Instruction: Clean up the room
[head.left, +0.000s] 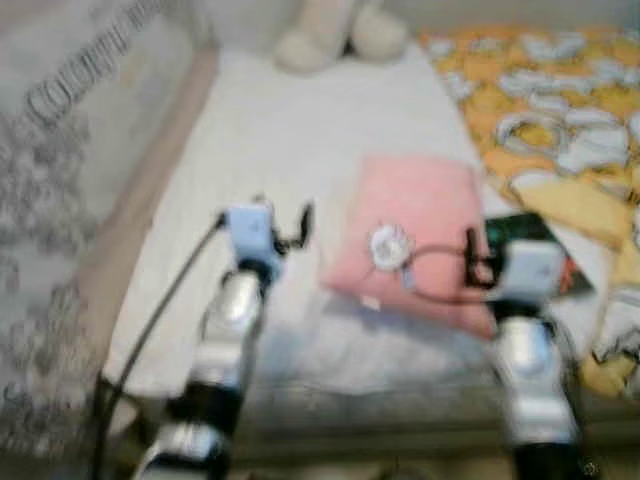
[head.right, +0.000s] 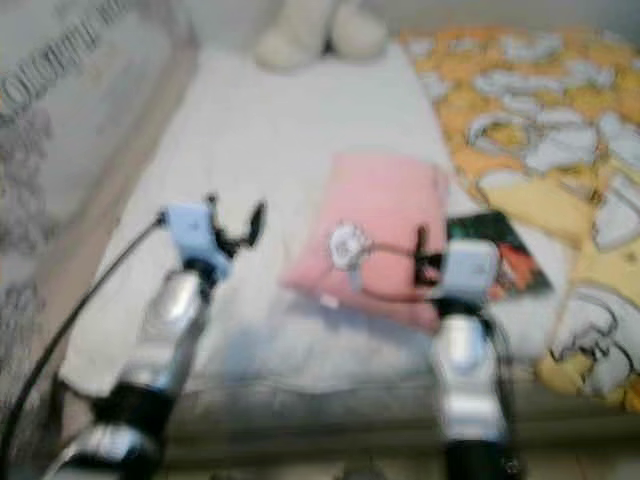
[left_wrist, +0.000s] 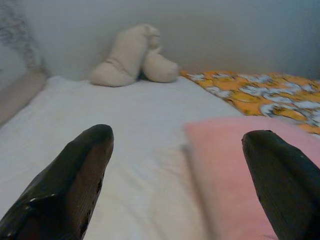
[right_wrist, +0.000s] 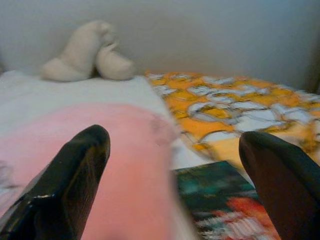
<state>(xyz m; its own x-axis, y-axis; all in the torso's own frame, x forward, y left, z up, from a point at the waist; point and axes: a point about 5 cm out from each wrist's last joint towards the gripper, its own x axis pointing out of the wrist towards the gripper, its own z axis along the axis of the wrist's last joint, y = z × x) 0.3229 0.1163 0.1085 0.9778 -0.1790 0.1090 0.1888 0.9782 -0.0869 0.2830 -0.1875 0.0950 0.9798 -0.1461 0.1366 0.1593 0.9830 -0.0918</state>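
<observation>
Both pincers over the bed, pillow in front of me.

I hold the left pincer (head.left: 285, 232) above the white sheet (head.left: 280, 130), just beside the pink pillow (head.left: 415, 235), and its fingers stand wide with nothing between them. The right pincer (head.left: 478, 262) is over the near right corner of the pillow, also wide and empty, and under it lies a dark book (right_wrist: 220, 205) that touches the pillow edge. Next to it is the orange blanket (head.left: 540, 90), and a beige plush (left_wrist: 132, 55) sits far at the wall. I think the step is to take the pillow or the book. To do it well I must go down slowly, catch the pillow by its edge, not the flat middle, and keep the book out of the grip.
</observation>
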